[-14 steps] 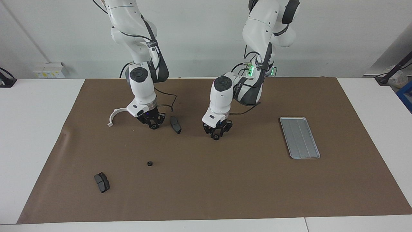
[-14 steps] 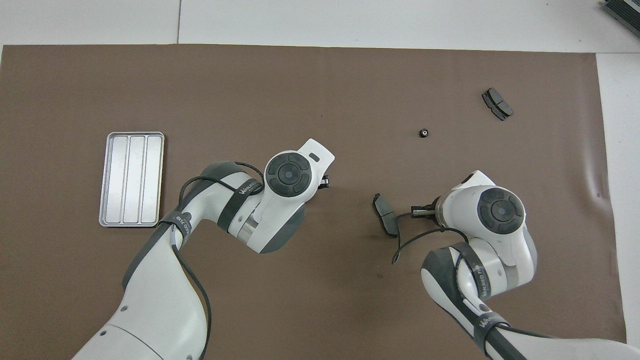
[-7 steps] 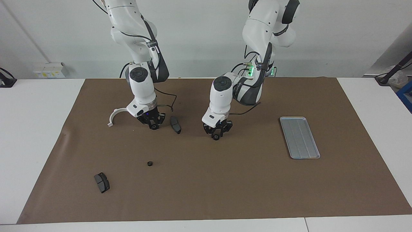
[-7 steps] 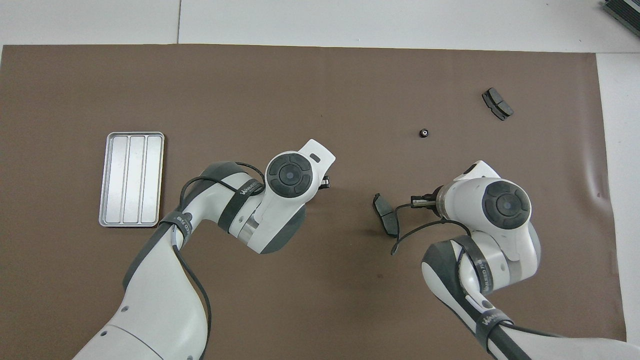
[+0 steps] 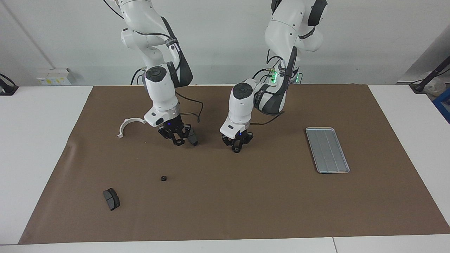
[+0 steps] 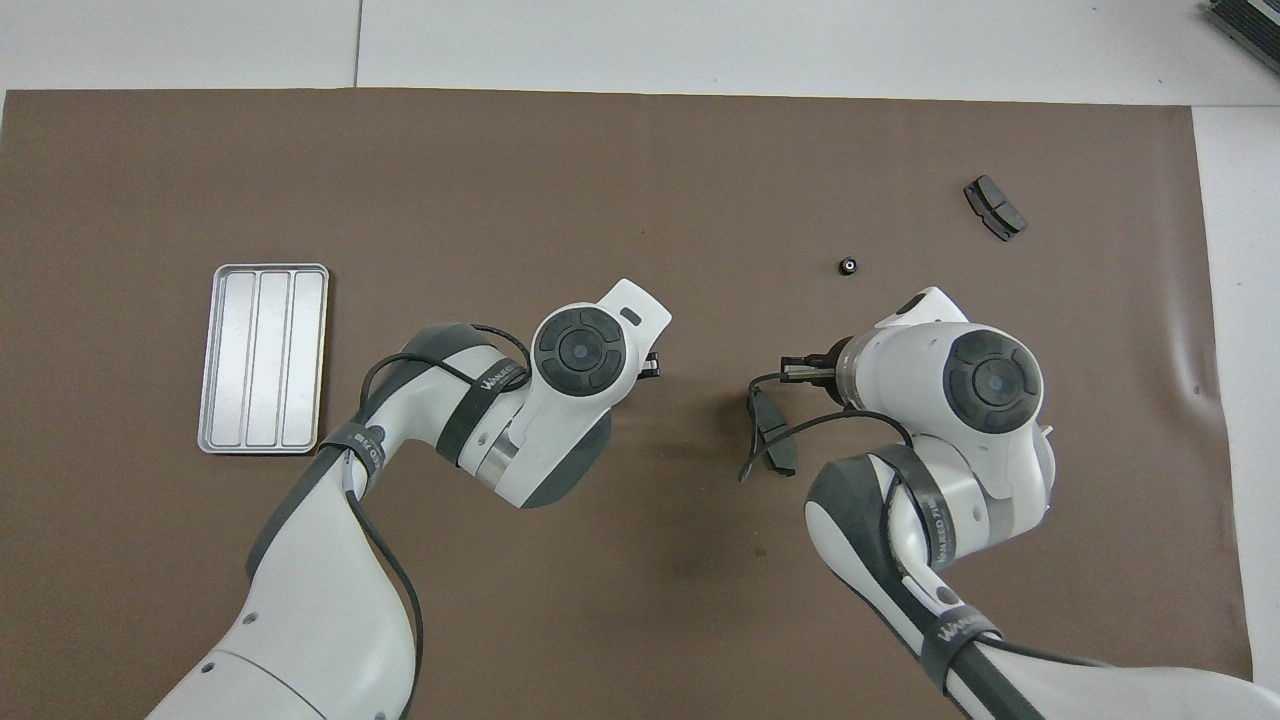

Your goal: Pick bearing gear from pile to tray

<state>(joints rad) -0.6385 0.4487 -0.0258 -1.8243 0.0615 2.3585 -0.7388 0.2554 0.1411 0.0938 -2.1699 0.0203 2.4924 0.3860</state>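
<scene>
My right hand [image 5: 179, 142] has slid toward the dark pad [image 5: 192, 137], fingers partly open. My left hand [image 5: 236, 149] hovers over the mat, can't tell its fingers.

This is a robotics laboratory, not a home or a shop. Two white robot arms [image 5: 158, 84] stand at one long white worktop [image 5: 38, 140], in front of a plain pale wall [image 5: 218, 42]. A large sheet of brown paper [image 5: 228, 203] covers the middle of the worktop. On the paper lie only small industrial parts: a silver metal tray [image 5: 327, 150], dark curved pads [image 5: 111, 199] and a white plastic half-ring bracket [image 5: 127, 125]. Cables hang along the arms, and green indicator lights [image 5: 276, 75] glow on one of them.
</scene>
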